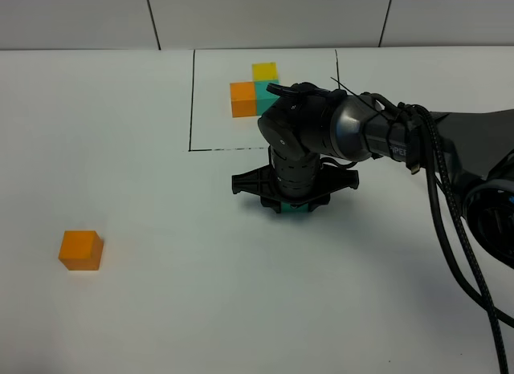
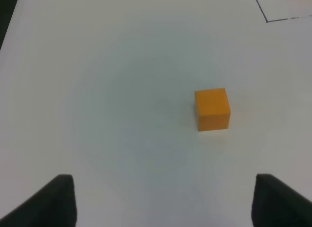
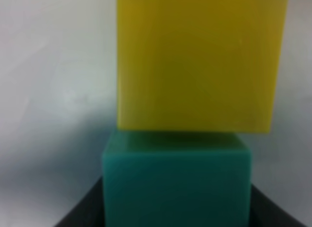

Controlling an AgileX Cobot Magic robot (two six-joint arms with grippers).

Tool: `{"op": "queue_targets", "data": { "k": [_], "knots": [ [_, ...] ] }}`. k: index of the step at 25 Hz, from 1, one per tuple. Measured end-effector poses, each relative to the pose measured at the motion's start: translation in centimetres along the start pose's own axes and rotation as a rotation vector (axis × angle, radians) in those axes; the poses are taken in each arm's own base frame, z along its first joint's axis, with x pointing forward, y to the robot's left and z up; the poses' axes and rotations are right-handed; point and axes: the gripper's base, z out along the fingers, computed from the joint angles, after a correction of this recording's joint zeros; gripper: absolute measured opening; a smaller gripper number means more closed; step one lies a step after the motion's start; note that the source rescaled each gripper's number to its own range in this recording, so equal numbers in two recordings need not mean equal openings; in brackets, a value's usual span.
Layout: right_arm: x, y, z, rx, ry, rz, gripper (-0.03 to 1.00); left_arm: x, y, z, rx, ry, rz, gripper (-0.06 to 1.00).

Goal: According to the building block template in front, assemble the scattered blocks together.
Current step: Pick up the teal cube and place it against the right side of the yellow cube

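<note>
We are watching the right tool (image 1: 294, 202) clenching the teal block (image 3: 175, 183), which is touching the yellow block (image 3: 200, 61), near the template (image 1: 253, 93). Left tool (image 2: 163, 202) is hanging released near the orange block (image 2: 212, 109).

From the high camera, the right arm (image 1: 321, 129) is hiding all but a sliver of the teal cube (image 1: 292, 208) and part of the template's teal block (image 1: 266, 91). The right wrist view is blurring everything, and its edges are cropping the yellow cube (image 3: 200, 61). The left gripper (image 2: 163, 188) is showing only finger stubs, which the picture's edge is cutting off.
</note>
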Motion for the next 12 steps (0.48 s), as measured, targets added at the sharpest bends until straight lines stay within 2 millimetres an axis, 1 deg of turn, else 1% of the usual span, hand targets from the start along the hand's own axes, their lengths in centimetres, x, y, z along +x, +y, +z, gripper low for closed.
{"op": "queue_targets", "data": {
  "k": [12],
  "knots": [
    [-0.18,-0.07,0.05,0.009,-0.02,0.003,0.01,0.0,0.0,0.0,0.0,0.0,-0.001,0.72]
  ]
}}
